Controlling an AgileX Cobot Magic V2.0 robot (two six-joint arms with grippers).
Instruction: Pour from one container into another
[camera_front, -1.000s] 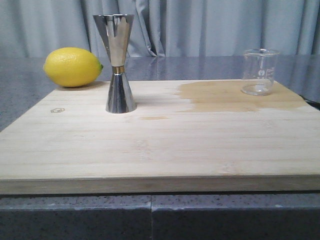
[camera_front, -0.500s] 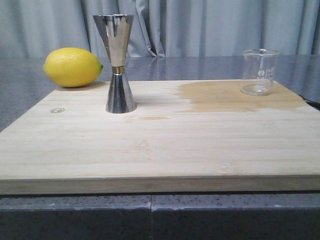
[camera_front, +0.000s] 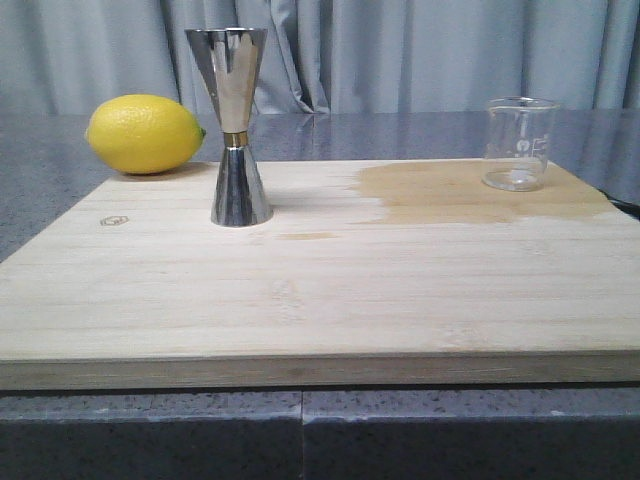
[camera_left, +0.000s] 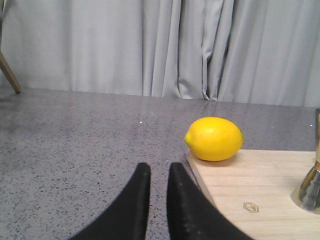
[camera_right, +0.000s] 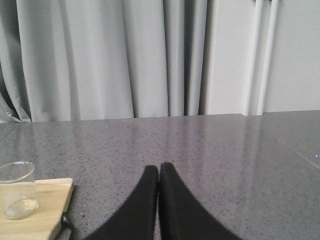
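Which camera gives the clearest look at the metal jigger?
The front view: the jigger stands upright and whole on the wooden board, beside the lemon. The left wrist view catches only part of its base and a sliver of its upper cone at the frame's edge.

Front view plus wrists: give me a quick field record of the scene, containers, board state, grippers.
jigger: steel, upright, left side of board
beaker: clear glass, upright, looks empty, far right of board
board: wooden, darker wet-looking patch around beaker
lemon: at board's far left corner
left gripper: slightly open, holds nothing
right gripper: shut, holds nothing
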